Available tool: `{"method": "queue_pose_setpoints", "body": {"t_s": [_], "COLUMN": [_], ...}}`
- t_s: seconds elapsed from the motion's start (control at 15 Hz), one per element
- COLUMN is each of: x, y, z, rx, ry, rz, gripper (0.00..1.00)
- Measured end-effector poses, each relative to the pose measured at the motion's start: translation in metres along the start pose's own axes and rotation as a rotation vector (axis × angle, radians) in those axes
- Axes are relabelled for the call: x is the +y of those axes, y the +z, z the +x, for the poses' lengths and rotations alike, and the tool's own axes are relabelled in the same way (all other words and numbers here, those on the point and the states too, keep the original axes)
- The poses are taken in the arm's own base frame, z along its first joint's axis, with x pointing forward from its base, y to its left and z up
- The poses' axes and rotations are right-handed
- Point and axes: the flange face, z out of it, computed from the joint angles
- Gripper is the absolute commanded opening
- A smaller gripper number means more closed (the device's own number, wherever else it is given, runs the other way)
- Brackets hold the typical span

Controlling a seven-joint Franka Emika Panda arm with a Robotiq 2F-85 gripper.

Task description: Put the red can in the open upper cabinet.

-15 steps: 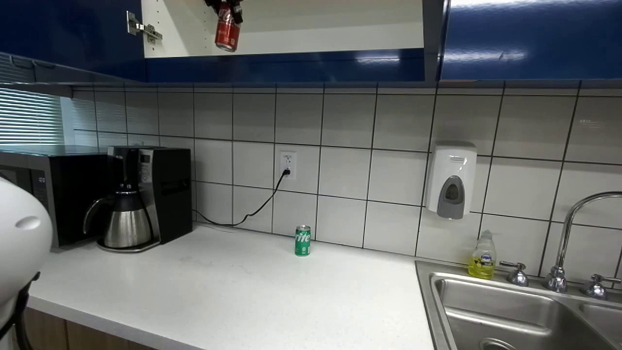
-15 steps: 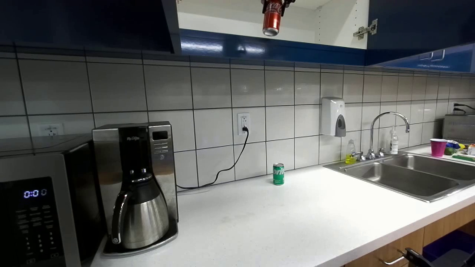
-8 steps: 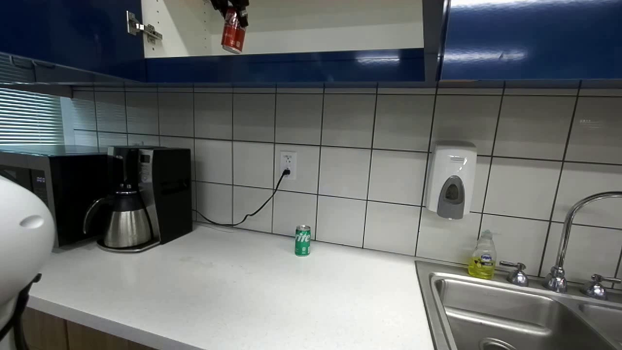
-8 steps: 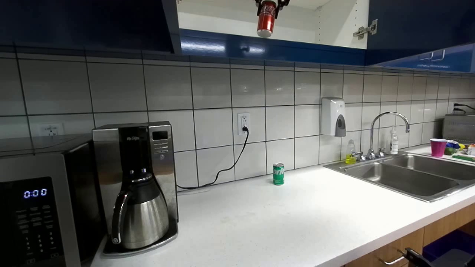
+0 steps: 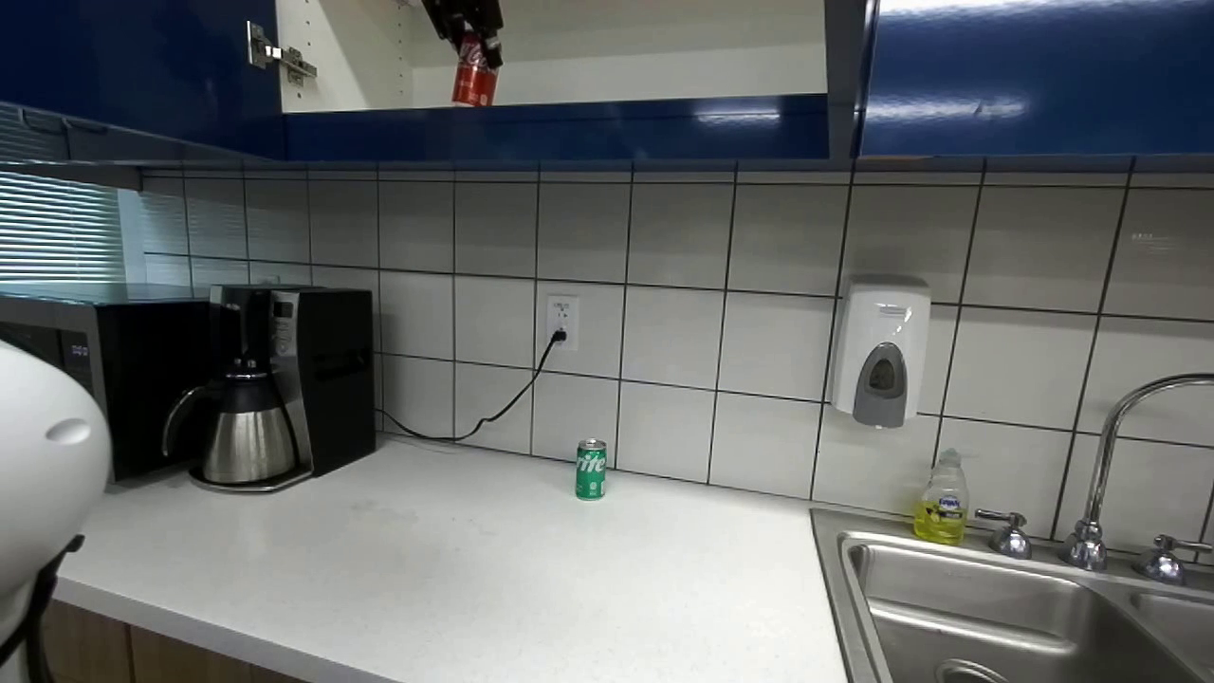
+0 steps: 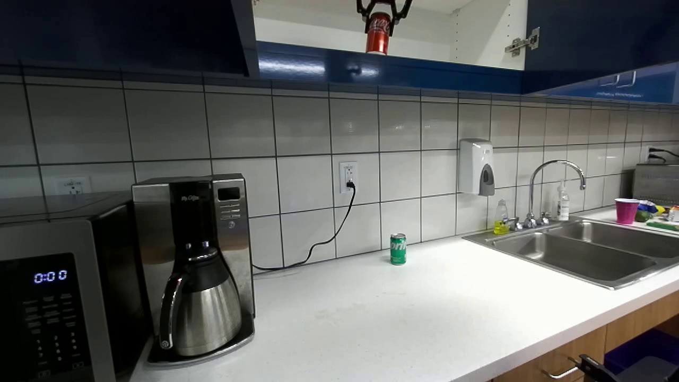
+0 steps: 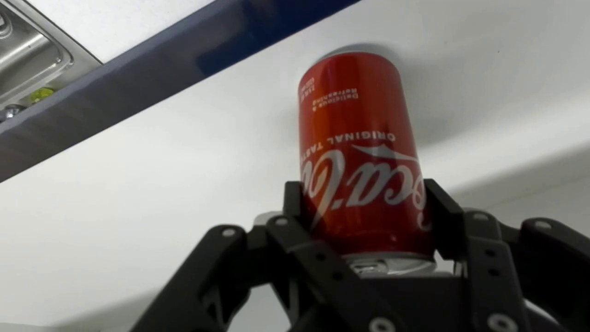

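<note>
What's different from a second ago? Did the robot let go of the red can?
No, nothing was let go. In an exterior view, the red can moved right and down, and its bottom now hides behind the front edge of the open upper cabinet. The hand moved with it, still gripping it. The green can and coffee maker stayed put.

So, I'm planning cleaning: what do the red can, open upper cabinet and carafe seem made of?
Red can: probably aluminium, glossy red, bare silvery ends.
Open upper cabinet: glossy blue face, lacquer or laminate, can't tell; lights reflect in it.
Carafe: likely brushed stainless steel, given its satin grey streaks.
</note>
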Motion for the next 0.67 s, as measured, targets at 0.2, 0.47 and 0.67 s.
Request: {"method": "queue_pose_setpoints", "body": {"t_s": [0.2,0.47,0.67], "x": [-0.0031,-0.0044,-0.0040], "y": [0.0042,0.0051,0.0033], "z": [0.0046,0.0089,0.0116], "rx": [0.004,0.001,0.003], "ry": [0.002,0.007,0.011], "rz": [-0.007,-0.005,-0.003], "gripper": [0.91,1.00,1.00]}}
